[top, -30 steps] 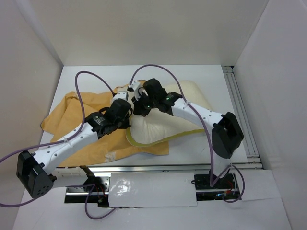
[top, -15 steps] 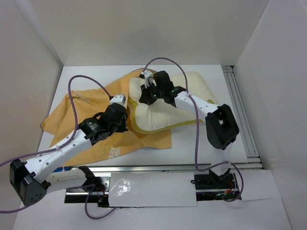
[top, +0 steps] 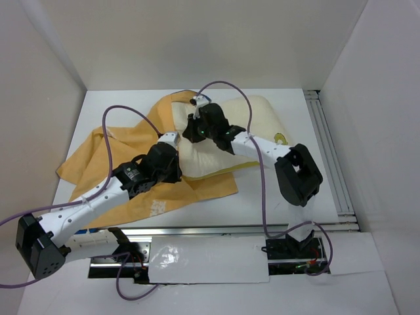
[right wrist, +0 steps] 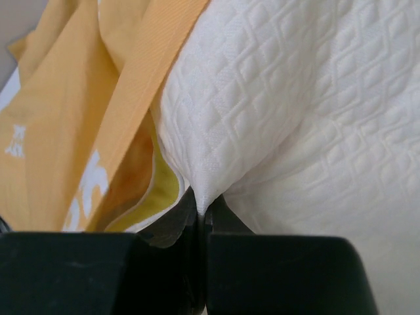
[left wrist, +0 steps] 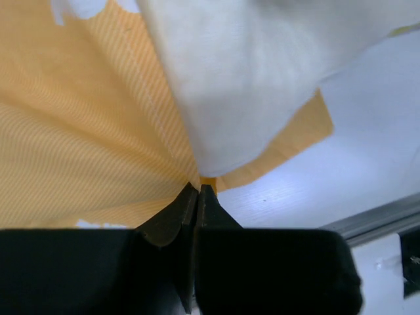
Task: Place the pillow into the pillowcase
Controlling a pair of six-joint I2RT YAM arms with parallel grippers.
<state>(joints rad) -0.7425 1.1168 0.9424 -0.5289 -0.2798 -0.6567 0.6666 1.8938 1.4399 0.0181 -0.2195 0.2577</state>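
The cream quilted pillow (top: pixel 262 118) lies at the back right of the table, with its left end partly under the orange pillowcase (top: pixel 111 167). My right gripper (top: pixel 195 125) is shut on a pinch of the pillow's quilted fabric (right wrist: pixel 295 98) at the left end, as the right wrist view (right wrist: pixel 202 202) shows, with the pillowcase edge (right wrist: pixel 59 118) just to its left. My left gripper (top: pixel 173 142) is shut on the pillowcase's orange edge (left wrist: pixel 79 131) in the left wrist view (left wrist: pixel 199 189), just under the white pillow (left wrist: pixel 249 65).
White walls enclose the table on three sides. An aluminium rail (top: pixel 328 151) runs along the right side and another (top: pixel 249 228) along the front. Purple cables (top: pixel 125 111) loop over both arms. Bare table (top: pixel 282 197) lies in front of the pillow.
My right gripper has carried the pillow's end back. The pillowcase's edge has risen around the pillow's left end. My left gripper has shifted slightly, still holding the cloth.
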